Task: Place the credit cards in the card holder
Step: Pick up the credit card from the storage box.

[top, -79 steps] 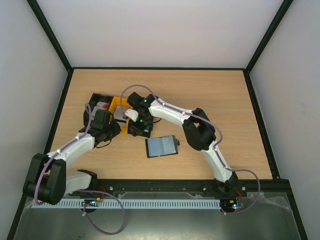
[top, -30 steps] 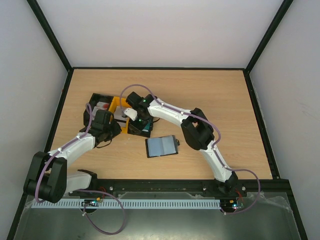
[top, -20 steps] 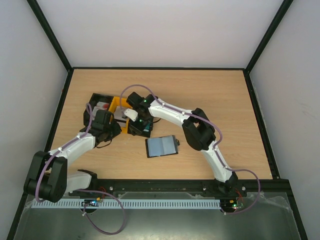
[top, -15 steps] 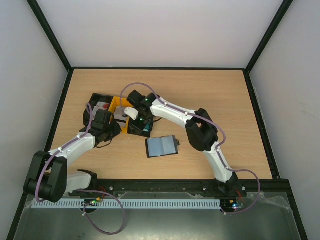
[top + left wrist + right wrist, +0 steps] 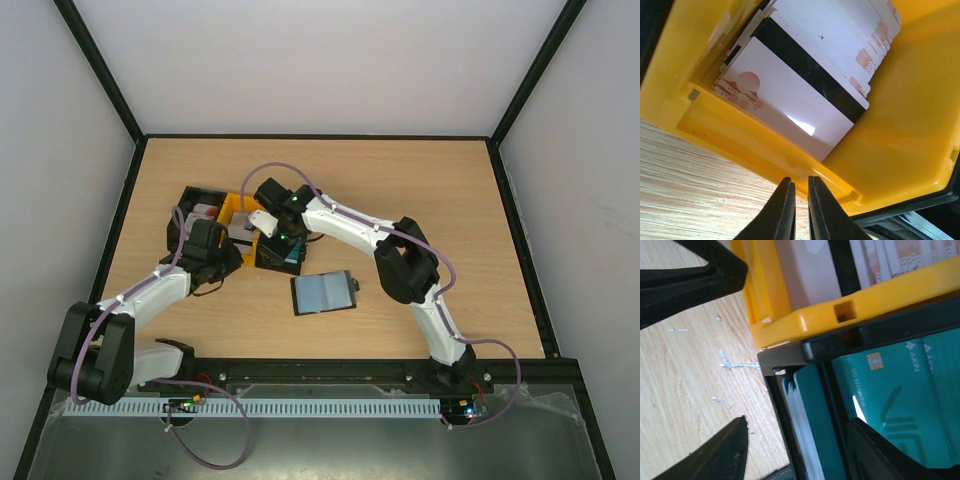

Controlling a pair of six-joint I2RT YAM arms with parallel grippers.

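white cards (image 5: 805, 100) lie in yellow bin (image 5: 910, 125)

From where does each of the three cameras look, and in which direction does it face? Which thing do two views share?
Top external: above and behind the bases, facing down on the table and card holder; left arm and right arm show whole.
Left wrist: on the left wrist, facing past the slightly open left gripper into the yellow bin of white cards.
Right wrist: on the right wrist, facing between the fingers of the open right gripper onto teal cards in a black bin.
Shared: both wrist views show the yellow bin.
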